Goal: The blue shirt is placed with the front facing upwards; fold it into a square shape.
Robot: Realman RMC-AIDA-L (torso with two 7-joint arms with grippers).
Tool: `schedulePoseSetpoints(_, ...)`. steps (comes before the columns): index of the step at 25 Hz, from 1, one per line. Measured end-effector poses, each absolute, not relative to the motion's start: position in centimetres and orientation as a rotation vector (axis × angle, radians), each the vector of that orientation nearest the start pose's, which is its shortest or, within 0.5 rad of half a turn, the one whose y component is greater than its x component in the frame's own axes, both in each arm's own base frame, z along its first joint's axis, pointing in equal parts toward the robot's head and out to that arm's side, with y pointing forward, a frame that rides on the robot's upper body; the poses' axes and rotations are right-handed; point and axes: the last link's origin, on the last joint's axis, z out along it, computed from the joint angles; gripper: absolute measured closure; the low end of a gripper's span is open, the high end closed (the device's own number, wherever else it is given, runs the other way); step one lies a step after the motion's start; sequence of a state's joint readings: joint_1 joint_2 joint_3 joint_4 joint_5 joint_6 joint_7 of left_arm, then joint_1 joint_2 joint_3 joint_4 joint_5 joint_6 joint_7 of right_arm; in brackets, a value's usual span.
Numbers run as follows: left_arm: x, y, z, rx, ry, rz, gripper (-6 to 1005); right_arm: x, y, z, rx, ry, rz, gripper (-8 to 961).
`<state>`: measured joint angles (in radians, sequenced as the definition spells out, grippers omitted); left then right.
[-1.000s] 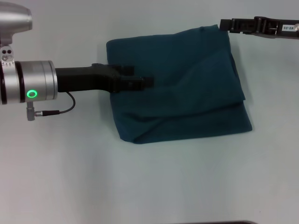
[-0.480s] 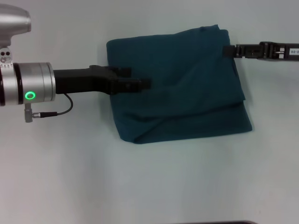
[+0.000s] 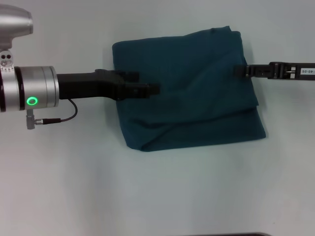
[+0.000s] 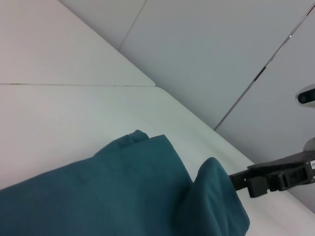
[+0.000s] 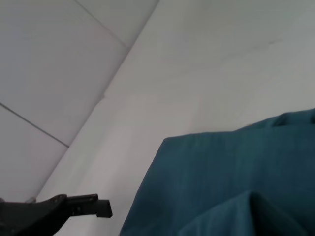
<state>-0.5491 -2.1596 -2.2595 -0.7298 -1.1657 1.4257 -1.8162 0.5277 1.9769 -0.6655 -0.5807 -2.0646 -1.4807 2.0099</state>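
- Head view: blue shirt [image 3: 189, 88] lying folded into a rough square, a bit past the middle of the pale bench [image 3: 74, 187], with creases and a loose layer along the near edge.
- Left claw [image 3: 153, 90] reaching in from the left, low over the left part of the shirt, tips over the cloth. Cannot tell if spread or pressed together, or whether touching the cloth.
- Right claw [image 3: 238, 71] coming in from the right, tip at the shirt's right edge, near the far corner. Looks thin and black; cannot tell if spread or pinching.
- Left wrist view: shirt [image 4: 123, 196] seen low and close, one fold raised in a hump. Right claw [image 4: 256, 183] just beside that hump, right at the cloth. White wall panels behind.
- Right wrist view: shirt [image 5: 226, 187] filling the lower part, flat on the bench [image 5: 206, 73]. Left claw [image 5: 93, 206] showing as a dark tip just beside the cloth's edge.
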Motion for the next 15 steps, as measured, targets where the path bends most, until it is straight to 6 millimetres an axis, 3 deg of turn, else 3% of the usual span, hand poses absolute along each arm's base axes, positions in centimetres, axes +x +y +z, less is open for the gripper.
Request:
schedulePoseSetpoints(6,-22.7,33.7,-4.4,-2.718,-1.108,-0.674,69,30.1,33.6,1.8,-2.408,1.548,0.631,460)
schedulePoseSetpoints(15,-22.8,33.6,-4.5,-2.72,-1.119,-0.674,70,30.7,32.3,2.2,-2.452,1.552,0.633,500)
